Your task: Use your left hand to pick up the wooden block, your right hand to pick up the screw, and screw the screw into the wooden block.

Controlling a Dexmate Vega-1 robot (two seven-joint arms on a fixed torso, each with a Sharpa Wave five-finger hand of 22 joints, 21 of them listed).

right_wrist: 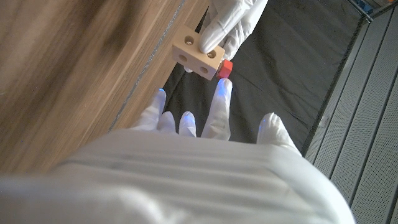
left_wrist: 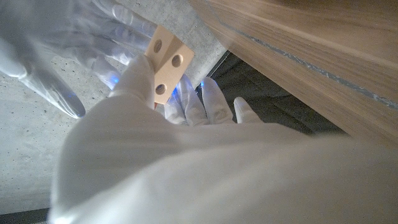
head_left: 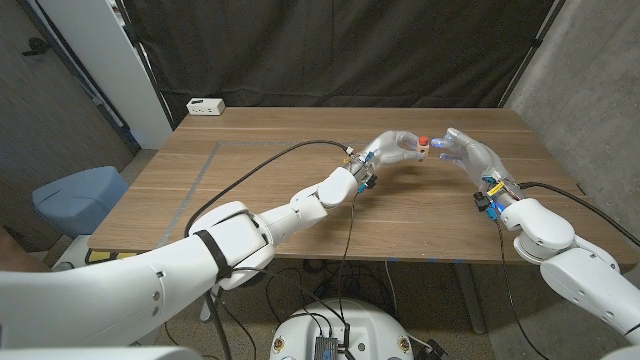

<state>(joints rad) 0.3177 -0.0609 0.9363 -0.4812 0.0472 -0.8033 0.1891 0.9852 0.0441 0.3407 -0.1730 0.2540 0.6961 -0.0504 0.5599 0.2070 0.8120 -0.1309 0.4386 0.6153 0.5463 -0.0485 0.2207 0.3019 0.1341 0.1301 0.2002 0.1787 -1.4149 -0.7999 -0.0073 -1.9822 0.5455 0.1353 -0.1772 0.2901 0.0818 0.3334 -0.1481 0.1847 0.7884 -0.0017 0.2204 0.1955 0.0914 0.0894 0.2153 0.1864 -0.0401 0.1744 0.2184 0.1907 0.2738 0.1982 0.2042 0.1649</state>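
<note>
Above the middle of the wooden table (head_left: 300,190), the robot's left hand (head_left: 392,147) holds the wooden block (head_left: 424,148) up off the surface, pinched in its fingers (right_wrist: 217,28) with a fingertip on one drilled face, partly over a hole, though other holes apparently stay reachable. The red screw (right_wrist: 224,68) sits at the block's side, seemingly started in a hole. The right hand (head_left: 470,153) faces the block with its fingers spread, one fingertip (right_wrist: 219,93) just beside the screw head; whether it touches it cannot be told. That placement suggests the turning step is at hand. A white box (head_left: 205,105) lies at the table's far left corner.
</note>
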